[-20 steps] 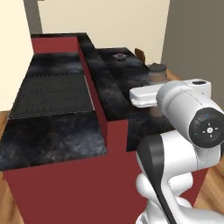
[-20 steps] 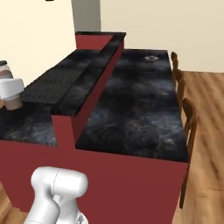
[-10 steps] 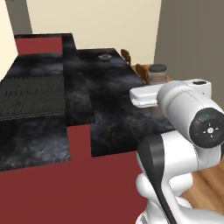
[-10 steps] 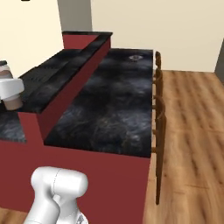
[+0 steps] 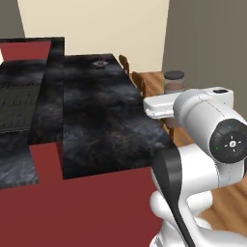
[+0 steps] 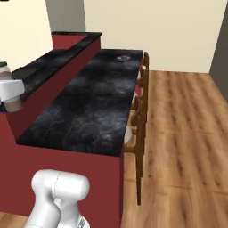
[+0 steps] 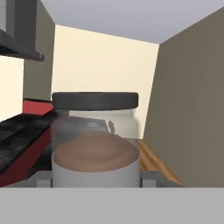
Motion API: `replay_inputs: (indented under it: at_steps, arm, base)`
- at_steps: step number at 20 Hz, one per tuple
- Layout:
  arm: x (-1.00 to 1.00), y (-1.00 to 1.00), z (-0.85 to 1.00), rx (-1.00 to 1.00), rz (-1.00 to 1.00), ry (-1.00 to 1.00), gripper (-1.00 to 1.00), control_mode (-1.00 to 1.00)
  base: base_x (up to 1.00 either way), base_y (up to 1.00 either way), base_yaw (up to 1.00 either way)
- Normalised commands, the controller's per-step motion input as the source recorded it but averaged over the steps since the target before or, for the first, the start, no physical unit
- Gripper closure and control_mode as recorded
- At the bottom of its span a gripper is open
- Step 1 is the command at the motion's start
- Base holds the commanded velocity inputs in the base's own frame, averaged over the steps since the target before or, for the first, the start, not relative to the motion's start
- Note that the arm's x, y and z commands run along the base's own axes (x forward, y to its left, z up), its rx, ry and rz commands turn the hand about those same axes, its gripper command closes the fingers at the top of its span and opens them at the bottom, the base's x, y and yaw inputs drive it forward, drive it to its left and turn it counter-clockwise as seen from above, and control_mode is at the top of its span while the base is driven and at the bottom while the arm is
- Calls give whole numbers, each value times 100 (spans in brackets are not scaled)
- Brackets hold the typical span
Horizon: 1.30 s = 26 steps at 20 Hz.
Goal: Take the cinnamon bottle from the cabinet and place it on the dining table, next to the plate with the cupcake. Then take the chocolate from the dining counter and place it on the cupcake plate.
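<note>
1. A dark marbled surface [image 6: 95, 107] tops a red base [image 5: 87, 207].
2. Wooden chairs [image 6: 140, 120] stand in a row, tucked just beside the surface's edge.
3. A wood plank floor [image 6: 182, 133] runs to a cream wall [image 6: 156, 31].

Dark marble counter [image 6: 89, 111], wooden chairs [image 6: 139, 120], plank floor [image 6: 182, 129], seemingly cream wall [image 6: 156, 31].

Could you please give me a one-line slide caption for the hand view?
The gripper holds the dark-lidded cinnamon bottle upright, brown powder showing through the glass, the dark counter off to one side.
</note>
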Motion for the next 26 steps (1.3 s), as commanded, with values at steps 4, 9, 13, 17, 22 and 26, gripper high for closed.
replay_inputs:
  at_steps: [4, 9, 13, 17, 22, 26]
  arm:
    - [0, 0, 0, 0, 0, 0, 100, 100]
    - [0, 0, 0, 0, 0, 0, 100, 100]
    - [0, 0, 0, 0, 0, 0, 100, 100]
    - [0, 0, 0, 0, 0, 0, 100, 100]
    - [0, 0, 0, 0, 0, 0, 100, 100]
    - [0, 0, 0, 0, 0, 0, 100, 100]
  base:
    - [27, -61, 0]
    - [31, -60, 0]
    - [30, -60, 0]
    - [31, -60, 0]
    - [29, -61, 0]
    - [27, -61, 0]
